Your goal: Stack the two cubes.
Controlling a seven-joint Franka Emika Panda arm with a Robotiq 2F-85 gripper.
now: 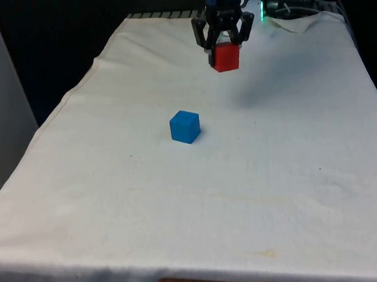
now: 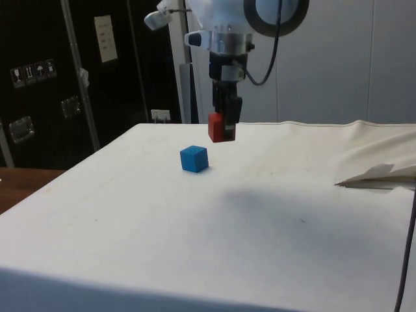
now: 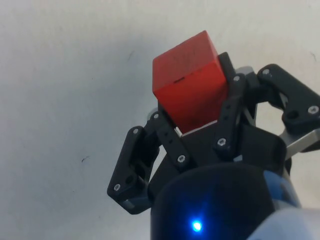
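**A:** What are you working on, surface and room?

**B:** You have a table [image 1: 115, 205] under a white cloth [image 2: 195, 234], lightly creased, with a few faint yellowish stains toward the near edge in the front view. A strip of bare wood shows under the cloth's hem there. In the side view, dark cabinets [image 2: 39, 84] stand behind the table with a pale label on one door, and a white wall [image 2: 364, 58] rises behind the arm. A fold of cloth [image 2: 377, 174] lifts off the surface at that view's 3 o'clock edge.

**A:** And the cubes?

**B:** Your red cube [image 1: 225, 57] is off the table, pinched between the two black fingers of the gripper [image 1: 224, 45]. In the wrist view its faces look clean and flat, with a small dark mark on one face, and it sits slightly skewed in the grip, one corner jutting past the fingers [image 3: 172, 145]. The blue cube [image 1: 185, 127] rests on the cloth near the middle, plain and matte, with one edge turned toward the front camera.

**A:** How do they lie to each other?

**B:** From the blue cube, the red one hangs at about 1 o'clock in the front view, higher and farther back. The two are apart, and the red one's shadow falls on the cloth to the front view's right.
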